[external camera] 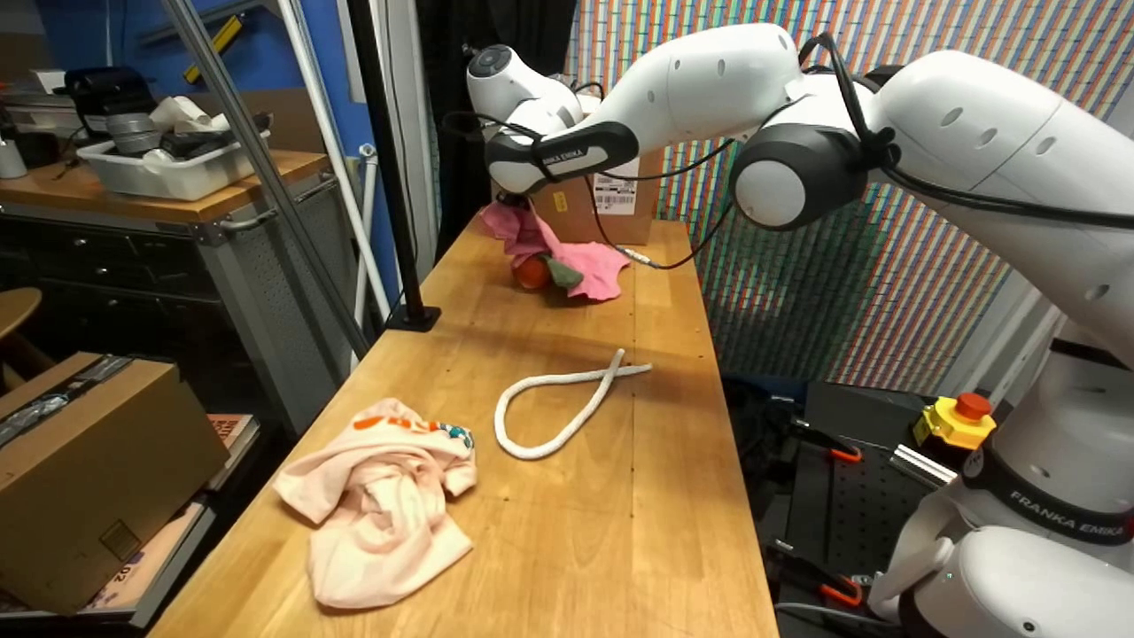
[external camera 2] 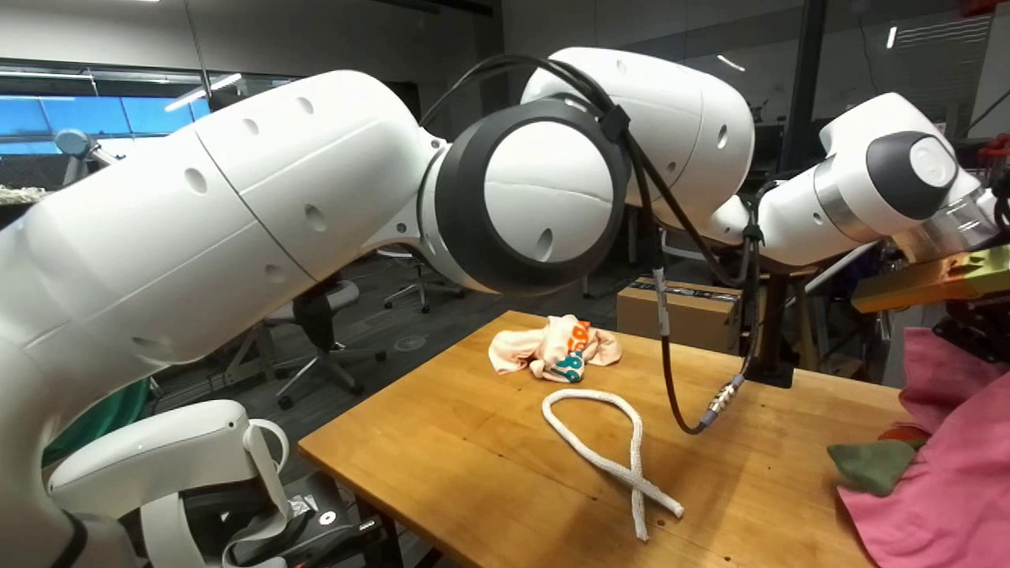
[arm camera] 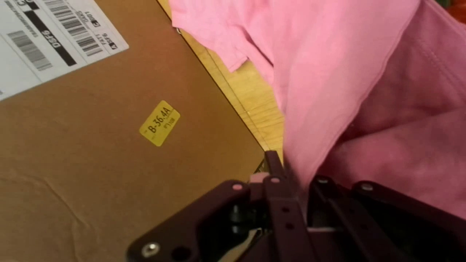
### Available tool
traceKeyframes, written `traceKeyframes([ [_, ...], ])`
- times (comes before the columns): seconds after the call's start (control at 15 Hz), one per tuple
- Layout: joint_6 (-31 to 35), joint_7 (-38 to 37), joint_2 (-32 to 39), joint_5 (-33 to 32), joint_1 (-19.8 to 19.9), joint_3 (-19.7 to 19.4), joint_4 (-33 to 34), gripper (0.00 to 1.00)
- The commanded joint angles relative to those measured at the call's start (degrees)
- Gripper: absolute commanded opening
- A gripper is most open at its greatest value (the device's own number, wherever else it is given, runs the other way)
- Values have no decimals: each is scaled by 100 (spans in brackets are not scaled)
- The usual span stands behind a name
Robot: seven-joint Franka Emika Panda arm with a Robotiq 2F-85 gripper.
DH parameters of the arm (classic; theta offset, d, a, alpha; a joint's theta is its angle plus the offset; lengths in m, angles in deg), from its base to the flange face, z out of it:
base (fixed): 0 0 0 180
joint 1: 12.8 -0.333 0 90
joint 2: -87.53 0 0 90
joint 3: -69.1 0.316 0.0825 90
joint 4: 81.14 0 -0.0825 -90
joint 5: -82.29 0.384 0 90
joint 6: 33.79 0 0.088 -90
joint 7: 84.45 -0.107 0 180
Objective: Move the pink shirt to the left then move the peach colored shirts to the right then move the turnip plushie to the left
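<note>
My gripper (arm camera: 295, 180) is shut on a fold of the pink shirt (arm camera: 327, 72), which hangs up into the jaws in the wrist view. In an exterior view, one end of the pink shirt (external camera: 594, 264) still lies on the table's far part while the other is lifted. Partly covered by it, the turnip plushie (external camera: 532, 273) shows its red-orange body and green leaf. Mostly the leaf of the turnip plushie (external camera 2: 872, 467) is visible in an exterior view. A peach colored shirt (external camera: 390, 509) lies crumpled at the opposite end of the table, well apart from my gripper.
A white rope loop (external camera: 549, 447) rests on the wooden table (external camera: 567, 567) between the shirts. Close beside my gripper stands a cardboard box (arm camera: 120, 153). A black post (external camera: 412, 315) rises at the table edge. A cable (external camera 2: 671, 394) hangs from the arm.
</note>
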Motion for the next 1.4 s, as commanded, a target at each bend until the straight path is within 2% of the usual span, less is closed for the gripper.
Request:
traceKeyframes([
  [0.0,107,-494,-396,-152,-39,-284,-547,13],
  [0.4,207,-1148,-1052,-316,-232,-784,-1831,12],
  [0.93,-4,-1668,-2144,-651,-661,-1179,-3900,13],
  [1.33,-474,-2205,-2897,-1155,-671,-1148,-5170,13],
])
